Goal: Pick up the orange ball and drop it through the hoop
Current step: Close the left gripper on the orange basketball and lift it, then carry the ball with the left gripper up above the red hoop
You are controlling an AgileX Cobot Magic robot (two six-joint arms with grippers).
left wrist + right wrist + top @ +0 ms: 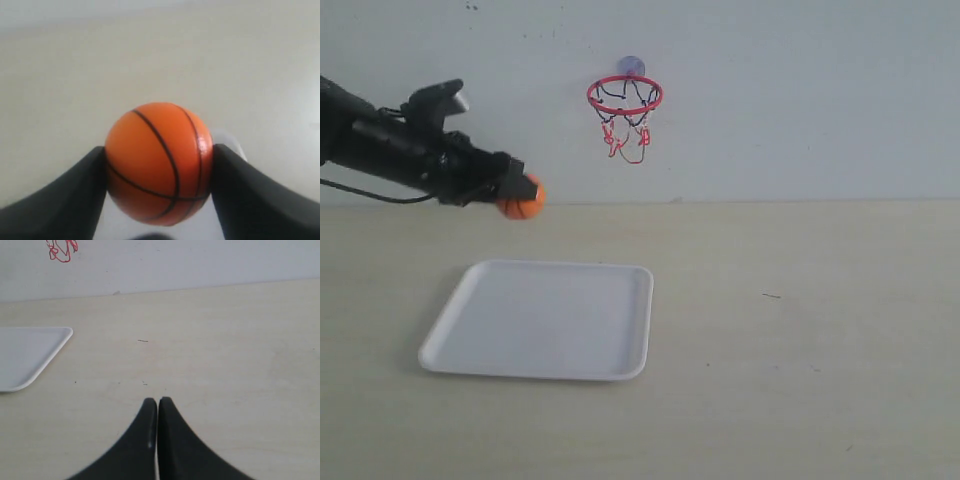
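My left gripper [517, 195] holds the orange ball [523, 199] in the air, above the far left part of the white tray [542, 320]. In the left wrist view the orange ball [159, 162] with black seams sits squeezed between the two dark fingers [75, 195]. The hoop [625, 97], a red ring with a string net under a bluish suction cup, hangs on the wall up and to the right of the ball. Only the net's lower strings [61, 251] show in the right wrist view. My right gripper [158, 402] is shut with nothing in it, over the bare table.
The white tray lies flat on the pale wooden table [800, 330]; its corner [35, 352] shows in the right wrist view. A plain light wall [800, 100] stands behind the table. The right arm is outside the exterior view.
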